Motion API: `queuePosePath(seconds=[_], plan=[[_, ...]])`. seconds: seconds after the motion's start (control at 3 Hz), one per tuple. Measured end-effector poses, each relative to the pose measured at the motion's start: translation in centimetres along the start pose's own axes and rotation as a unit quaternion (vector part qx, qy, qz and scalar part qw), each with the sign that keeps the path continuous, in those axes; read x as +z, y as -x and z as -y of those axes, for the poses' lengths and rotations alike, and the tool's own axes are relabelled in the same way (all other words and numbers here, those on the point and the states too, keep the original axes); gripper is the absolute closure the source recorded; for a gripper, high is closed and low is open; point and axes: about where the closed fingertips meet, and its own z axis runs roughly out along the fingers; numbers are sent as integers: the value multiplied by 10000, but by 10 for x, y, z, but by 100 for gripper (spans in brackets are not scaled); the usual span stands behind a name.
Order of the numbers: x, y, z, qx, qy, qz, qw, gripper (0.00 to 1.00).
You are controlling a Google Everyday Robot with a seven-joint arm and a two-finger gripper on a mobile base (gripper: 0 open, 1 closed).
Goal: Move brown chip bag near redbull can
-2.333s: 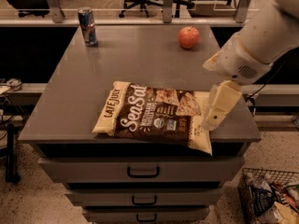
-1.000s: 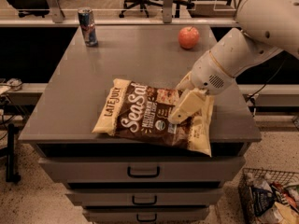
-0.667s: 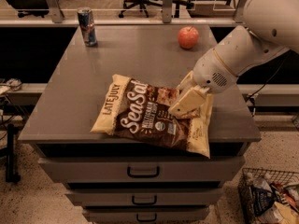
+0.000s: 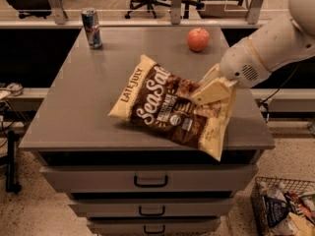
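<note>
Cream, wedge-shaped gripper [image 4: 210, 91], right of centre, clamped on the right part of the brown chip bag [image 4: 160, 107]; the flat, crinkly bag hangs askew just above the smooth grey cabinet top [image 4: 78, 107], its lower right corner past the front edge; round red apple [image 4: 198, 39] at upper centre; slim metal redbull can [image 4: 92, 28] upright at upper left, well apart from the bag.

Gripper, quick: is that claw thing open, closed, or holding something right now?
Gripper: closed on the right end of the brown chip bag, above the right side of the cabinet top.
</note>
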Motion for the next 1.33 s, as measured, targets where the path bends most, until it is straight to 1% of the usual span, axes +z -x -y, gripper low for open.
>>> queuePosePath(seconds=[0.33, 0.67, 1.0, 1.33], plan=[[-44, 12, 18, -11, -575, 101, 9983, 100], [-43, 13, 18, -19, -574, 120, 9983, 100], [-23, 25, 40, 119, -552, 504, 9971, 100], [5, 35, 78, 561, -459, 1030, 9920, 100]])
